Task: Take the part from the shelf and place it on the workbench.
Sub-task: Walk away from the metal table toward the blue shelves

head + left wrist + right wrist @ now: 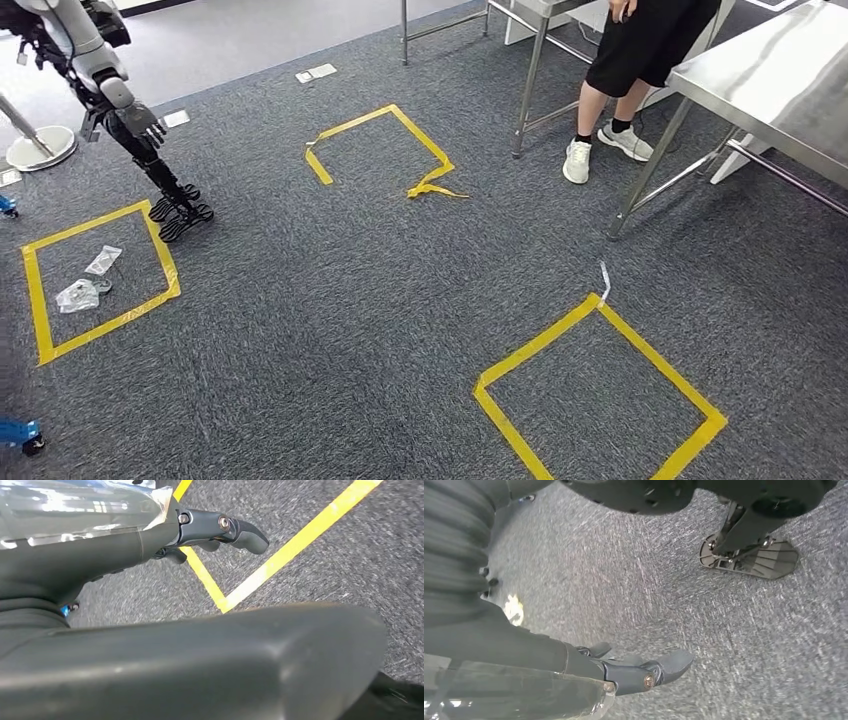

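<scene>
Clear plastic film (75, 505) lies against the left hand (220, 530) - possibly the bagged part, though I cannot tell if the fingers grip it. The right hand (644, 672) is just as unclear. Best to turn left toward the shelf.

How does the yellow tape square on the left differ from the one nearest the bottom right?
The left tape square has clear plastic bags lying inside it; the bottom-right tape square encloses bare carpet. The bottom-right one carries a loose white strip at its far corner; the left one doesn't. Both are yellow tape on grey carpet.
</scene>
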You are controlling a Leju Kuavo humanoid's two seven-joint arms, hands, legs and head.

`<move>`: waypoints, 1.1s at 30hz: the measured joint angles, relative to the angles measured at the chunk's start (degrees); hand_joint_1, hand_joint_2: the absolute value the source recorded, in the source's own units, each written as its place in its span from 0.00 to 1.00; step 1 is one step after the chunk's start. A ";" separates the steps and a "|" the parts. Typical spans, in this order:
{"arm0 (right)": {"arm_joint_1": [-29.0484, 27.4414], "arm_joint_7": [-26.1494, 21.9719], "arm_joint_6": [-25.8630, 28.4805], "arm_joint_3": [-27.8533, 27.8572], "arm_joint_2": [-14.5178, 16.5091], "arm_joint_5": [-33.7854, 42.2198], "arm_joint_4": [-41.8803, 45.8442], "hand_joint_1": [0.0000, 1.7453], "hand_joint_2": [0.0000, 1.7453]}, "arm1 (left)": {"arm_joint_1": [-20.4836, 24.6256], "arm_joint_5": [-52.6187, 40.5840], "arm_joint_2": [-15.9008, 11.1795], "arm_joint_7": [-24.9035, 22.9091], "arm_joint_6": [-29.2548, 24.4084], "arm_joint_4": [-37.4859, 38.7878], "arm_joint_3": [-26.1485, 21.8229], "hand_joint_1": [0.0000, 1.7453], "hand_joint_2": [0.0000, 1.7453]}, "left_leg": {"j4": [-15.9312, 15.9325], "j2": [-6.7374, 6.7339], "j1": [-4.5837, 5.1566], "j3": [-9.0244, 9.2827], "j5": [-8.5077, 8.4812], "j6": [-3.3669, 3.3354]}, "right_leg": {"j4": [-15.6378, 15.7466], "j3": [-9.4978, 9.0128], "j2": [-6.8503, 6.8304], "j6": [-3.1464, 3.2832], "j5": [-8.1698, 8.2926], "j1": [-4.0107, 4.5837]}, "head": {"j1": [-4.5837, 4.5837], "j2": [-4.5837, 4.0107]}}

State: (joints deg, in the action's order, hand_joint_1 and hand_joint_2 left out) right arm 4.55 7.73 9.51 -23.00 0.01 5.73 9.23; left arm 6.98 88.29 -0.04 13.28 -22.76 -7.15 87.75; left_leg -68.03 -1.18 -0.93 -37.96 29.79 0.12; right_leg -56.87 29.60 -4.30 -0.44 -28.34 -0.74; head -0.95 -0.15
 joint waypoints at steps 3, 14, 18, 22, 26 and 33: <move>0.30 0.46 -0.03 -0.42 -0.04 -0.27 0.00 0.00 1.00 | 0.28 -0.06 0.13 -0.01 0.26 -0.04 0.01 0.00 0.00 | 8.65 -3.26 0.14 4.71 -2.68 -0.38 | -0.23 -0.17 -1.63 -0.83 -0.60 0.61 | 0.21 0.00; 1.02 -0.21 -0.01 -1.16 -0.25 -0.60 0.02 0.00 1.00 | 0.22 -0.69 0.11 0.01 0.78 -0.02 0.03 0.00 0.00 | 9.49 4.27 0.74 4.22 -3.75 -3.39 | -15.87 6.32 4.08 -2.12 -7.09 0.16 | 0.81 0.00; 0.70 -0.06 0.06 -1.19 -0.36 -0.63 -0.03 0.00 1.00 | 0.19 -0.75 0.17 0.06 0.84 -0.02 0.03 0.00 0.00 | 9.35 7.57 0.89 4.06 -4.05 -2.62 | -2.01 0.38 7.73 -2.94 -1.62 -0.36 | 0.83 0.00; 0.61 -0.04 0.08 -1.22 -0.28 -0.63 -0.05 0.00 1.00 | -0.18 -0.79 0.20 0.11 0.81 -0.02 0.05 0.00 0.00 | 9.17 7.92 0.79 3.25 -4.22 -1.29 | -0.62 -0.26 6.65 -1.39 -0.76 -0.26 | 0.74 0.00; 0.26 -0.19 0.09 -1.21 -0.42 -0.70 -0.06 0.00 1.00 | -0.02 -0.63 0.28 0.33 0.75 -0.02 0.05 0.00 0.00 | -1.80 1.98 0.59 -1.95 1.98 -0.48 | -0.28 -0.39 3.50 0.04 -0.57 -0.24 | 0.19 0.00; 0.03 -0.21 0.28 -1.25 -0.20 -0.80 -0.07 0.00 1.00 | 0.03 -0.52 0.38 0.40 0.58 -0.04 0.04 0.00 0.00 | 7.31 -2.51 -0.11 3.52 -2.85 0.01 | -0.59 -0.73 -1.35 -0.66 -1.50 0.36 | 0.23 0.00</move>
State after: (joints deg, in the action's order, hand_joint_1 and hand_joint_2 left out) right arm 4.58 7.52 9.79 -24.24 -0.19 4.92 9.16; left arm 7.01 87.77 0.33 13.68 -22.19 -7.19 87.79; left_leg -60.71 -3.69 -1.04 -34.44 26.94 0.13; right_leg -57.46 28.86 -5.65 -1.10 -29.85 -0.37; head -0.72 -0.15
